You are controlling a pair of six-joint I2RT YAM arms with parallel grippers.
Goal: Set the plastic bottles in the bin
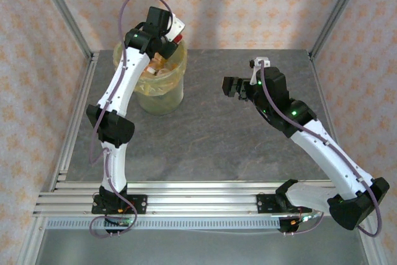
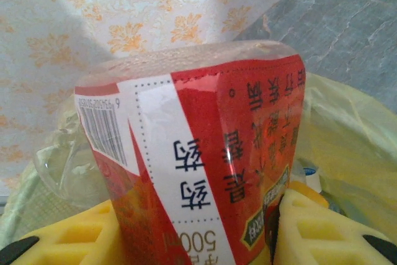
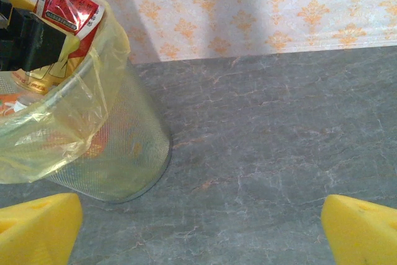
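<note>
The left gripper (image 1: 172,32) is up at the far left, over the mouth of the bin (image 1: 162,94). Its yellow fingers (image 2: 74,234) are pressed against both sides of a clear bottle (image 2: 205,153) with a red and white label, so the bottle is held above the yellow-green liner. Orange and red shapes show through the liner lower down. The right gripper (image 1: 231,86) hangs over the grey table (image 1: 205,134), to the right of the bin and well apart from it, with its jaws spread wide and nothing between them.
</note>
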